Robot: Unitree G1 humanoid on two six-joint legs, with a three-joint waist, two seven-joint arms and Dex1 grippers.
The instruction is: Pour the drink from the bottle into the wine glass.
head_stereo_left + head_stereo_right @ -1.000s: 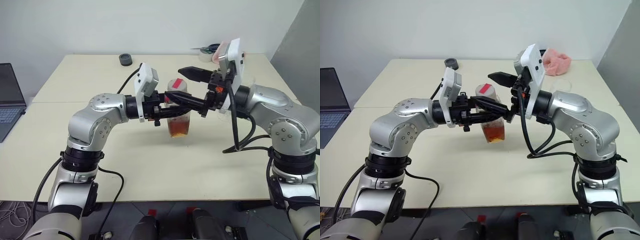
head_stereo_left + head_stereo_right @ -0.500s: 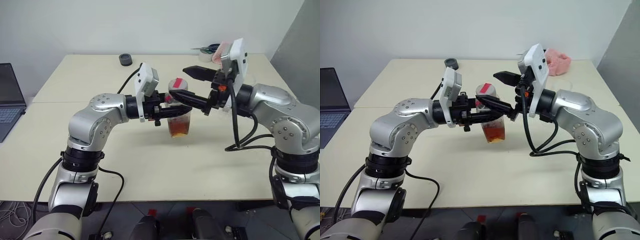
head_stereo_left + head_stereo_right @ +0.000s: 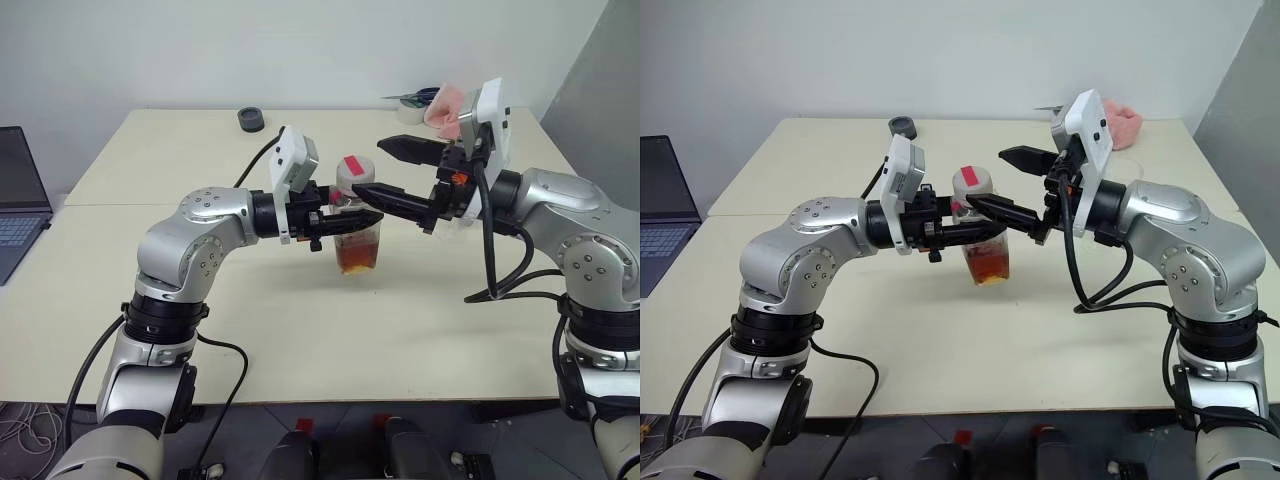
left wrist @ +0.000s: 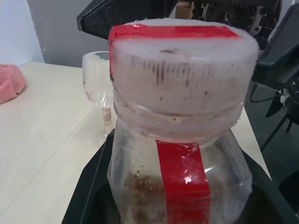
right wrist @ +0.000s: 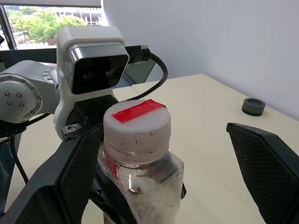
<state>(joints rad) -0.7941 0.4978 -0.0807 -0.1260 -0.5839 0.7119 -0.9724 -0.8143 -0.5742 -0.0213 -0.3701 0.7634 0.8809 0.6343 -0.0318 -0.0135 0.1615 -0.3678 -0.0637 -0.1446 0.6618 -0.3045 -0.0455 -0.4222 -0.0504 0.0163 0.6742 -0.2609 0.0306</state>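
Note:
My left gripper is shut on the bottle and holds it upright above the table. The clear bottle wears a white cap with a red strip. Amber drink fills its lower part. My right gripper is open, one finger beyond the cap and one on its near side, neither touching it. The wine glass stands on the table behind the bottle in the left wrist view.
A black round object sits at the table's far edge. A pink cloth lies at the far right corner. An open laptop stands on the left. The near half of the table offers free room.
My right gripper has drawn back to the right, so its fingers now reach only as far as the cap. The left gripper and the bottle have stayed put.

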